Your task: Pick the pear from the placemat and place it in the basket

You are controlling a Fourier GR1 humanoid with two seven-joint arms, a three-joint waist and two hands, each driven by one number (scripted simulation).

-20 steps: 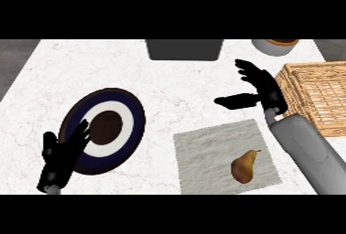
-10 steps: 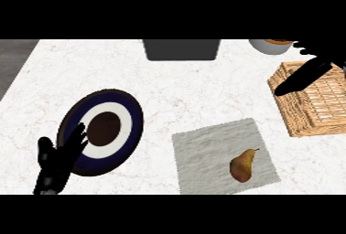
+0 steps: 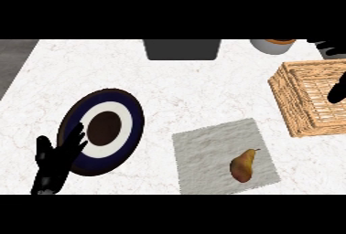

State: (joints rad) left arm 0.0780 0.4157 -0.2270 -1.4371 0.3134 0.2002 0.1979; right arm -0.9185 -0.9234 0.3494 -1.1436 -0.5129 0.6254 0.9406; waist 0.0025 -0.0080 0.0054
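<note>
In the head view I see the pear lying on the placemat, toward the mat's right near corner, stem pointing up and to the right. Nothing touches it. The mat sits near the counter's front edge, right of centre. The basket stands at the counter's right edge, well apart from the pear, behind and to the right of the mat.

My left hand shows at the front left corner, fingers straight and spread, pointing up, overlapping the near left rim of the plate. It holds nothing.

My right hand shows only in part at the right edge, its fingers beyond the basket's far side, its thumb apart from them over the basket; I cannot tell how its fingers are set.

At the back edge there is a dark grey box in the middle and a bowl toward the right back corner.
</note>
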